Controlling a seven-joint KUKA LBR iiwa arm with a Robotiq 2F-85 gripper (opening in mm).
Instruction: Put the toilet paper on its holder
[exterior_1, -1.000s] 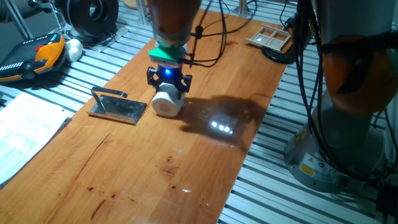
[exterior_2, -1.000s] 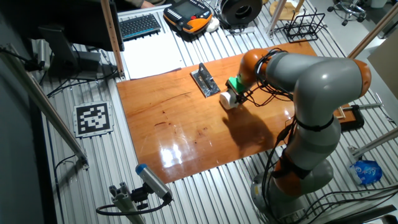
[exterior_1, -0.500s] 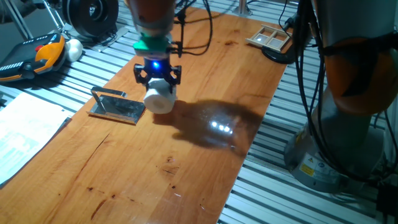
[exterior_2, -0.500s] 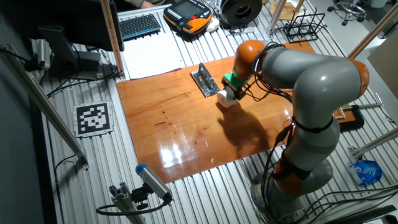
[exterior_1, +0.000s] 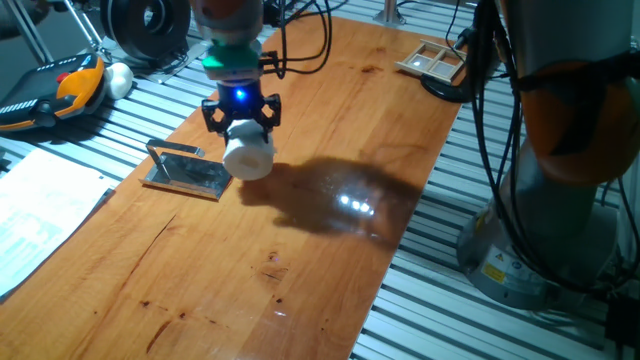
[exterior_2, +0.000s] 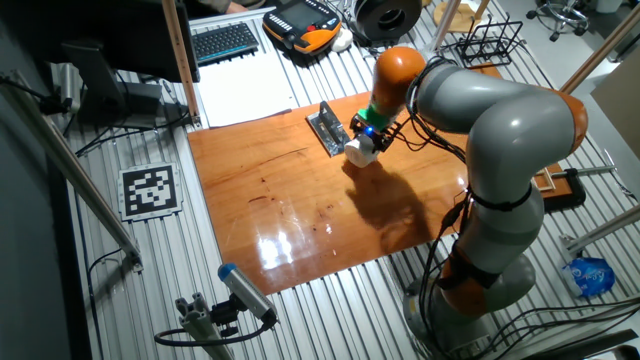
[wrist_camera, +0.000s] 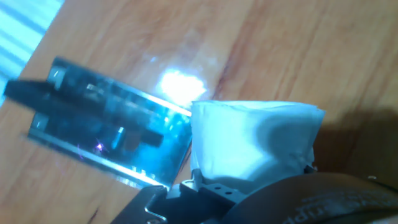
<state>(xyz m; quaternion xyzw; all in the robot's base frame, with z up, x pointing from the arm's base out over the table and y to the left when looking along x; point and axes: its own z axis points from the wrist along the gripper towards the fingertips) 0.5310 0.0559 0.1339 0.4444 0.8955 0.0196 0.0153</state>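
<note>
In one fixed view, the gripper has carried the pinched toilet paper leftward, now just beside the holder on the wooden table. The other fixed view shows a keyboard behind. The hand view shows the roll beside the plate's edge.

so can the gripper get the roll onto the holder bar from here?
Probably yes: the gripper holds the toilet paper lifted right beside the holder, with nothing between them.
</note>
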